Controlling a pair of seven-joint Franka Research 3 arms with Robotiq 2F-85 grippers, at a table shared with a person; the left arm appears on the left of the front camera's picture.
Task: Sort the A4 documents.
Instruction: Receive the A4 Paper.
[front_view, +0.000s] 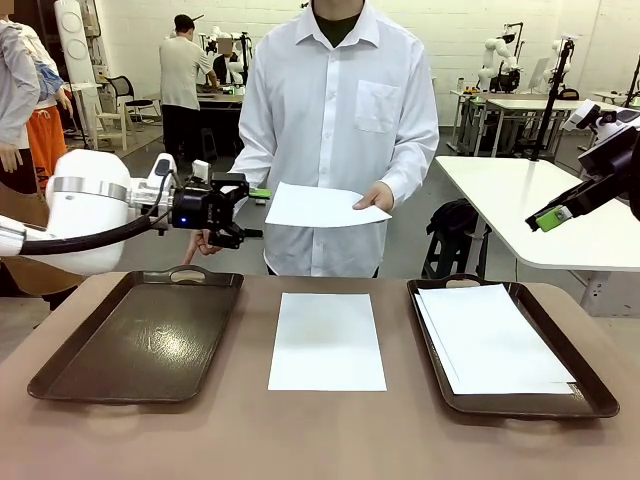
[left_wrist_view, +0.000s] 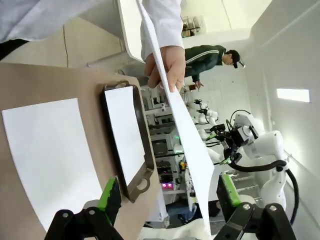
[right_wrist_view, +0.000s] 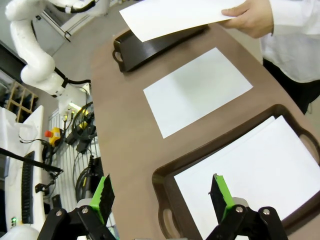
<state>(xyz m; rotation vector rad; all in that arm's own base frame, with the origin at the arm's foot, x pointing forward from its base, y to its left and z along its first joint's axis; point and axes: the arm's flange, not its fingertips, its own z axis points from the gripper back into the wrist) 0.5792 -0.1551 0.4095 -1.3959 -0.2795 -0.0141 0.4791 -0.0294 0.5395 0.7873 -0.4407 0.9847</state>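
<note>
Left of the held thin white paper sheet (front_view: 320, 205), our left gripper (left_wrist_view: 168, 196), jaws spread, is straddling its short edge; our right gripper (right_wrist_view: 160, 195), also spread, is hanging farther off.

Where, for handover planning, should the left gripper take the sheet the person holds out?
Grip the held sheet by its free edge nearest the left gripper, coming from the robot's left: it hangs nearly flat, the person's hand pinching the opposite edge.

A brown table (front_view: 330, 440) is stretching across the lower frame. A dark brown left tray (front_view: 140, 340) is lying at lower left and a right tray (front_view: 520, 404) at lower right. A white table (front_view: 520, 200) is standing at mid right.
</note>
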